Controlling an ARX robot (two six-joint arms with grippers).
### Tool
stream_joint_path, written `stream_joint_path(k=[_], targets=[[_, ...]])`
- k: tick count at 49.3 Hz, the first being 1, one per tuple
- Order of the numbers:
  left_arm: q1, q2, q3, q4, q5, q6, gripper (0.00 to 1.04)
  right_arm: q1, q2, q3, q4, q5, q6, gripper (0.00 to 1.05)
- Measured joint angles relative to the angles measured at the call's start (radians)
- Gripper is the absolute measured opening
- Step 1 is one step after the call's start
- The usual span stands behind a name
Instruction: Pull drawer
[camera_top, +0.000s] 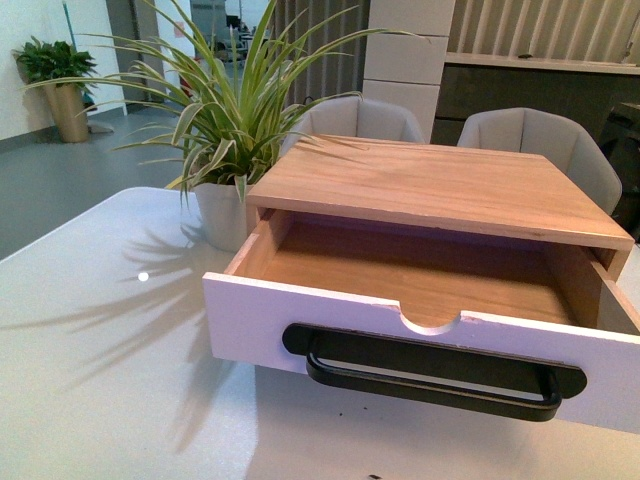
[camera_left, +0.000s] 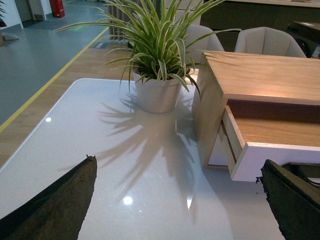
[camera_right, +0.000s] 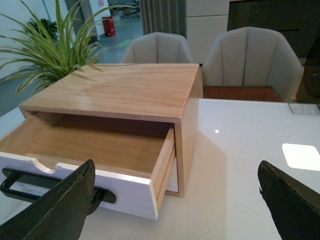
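Showed drawer (camera_top: 420, 300) drawn far out of wooden case (camera_top: 440, 180); held left gripper (camera_left: 176, 165), right gripper (camera_right: 175, 166) wide apart, empty, flanking it.

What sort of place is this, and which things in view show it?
Probably an office lounge or showroom: a white table with grey upholstered chairs behind it, a potted plant, and a yellow line marked on the floor.

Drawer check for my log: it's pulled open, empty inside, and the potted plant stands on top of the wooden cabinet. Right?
The potted plant is not on top of the wooden cabinet: it stands on the table beside it, as the front view shows. The drawer is indeed pulled open and empty inside.
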Motion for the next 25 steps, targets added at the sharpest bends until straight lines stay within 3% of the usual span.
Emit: stream_joint_path(k=[2, 5, 7, 14, 18, 24, 25], targets=[[-0.006, -0.002, -0.005, 0.014, -0.039, 0.004, 0.95, 0.007, -0.006, -0.001, -0.006, 0.038, -0.002, 0.93], [-0.027, -0.029, -0.042, 0.080, -0.221, 0.013, 0.80, 0.059, -0.039, -0.026, -0.011, 0.175, -0.018, 0.77], [-0.028, -0.049, -0.061, 0.082, -0.250, 0.015, 0.71, 0.083, -0.054, -0.042, -0.011, 0.201, -0.024, 0.69], [-0.031, -0.118, -0.118, 0.069, -0.254, 0.019, 0.37, 0.166, -0.112, -0.100, -0.015, 0.291, -0.033, 0.35], [-0.031, -0.145, -0.132, 0.059, -0.254, 0.019, 0.24, 0.247, -0.181, -0.109, -0.096, 0.389, -0.033, 0.23], [-0.031, -0.188, -0.153, 0.036, -0.254, 0.019, 0.03, 0.288, -0.254, -0.130, -0.126, 0.401, -0.035, 0.02], [-0.031, -0.200, -0.158, 0.030, -0.254, 0.021, 0.03, 0.289, -0.260, -0.136, -0.126, 0.403, -0.035, 0.02]])
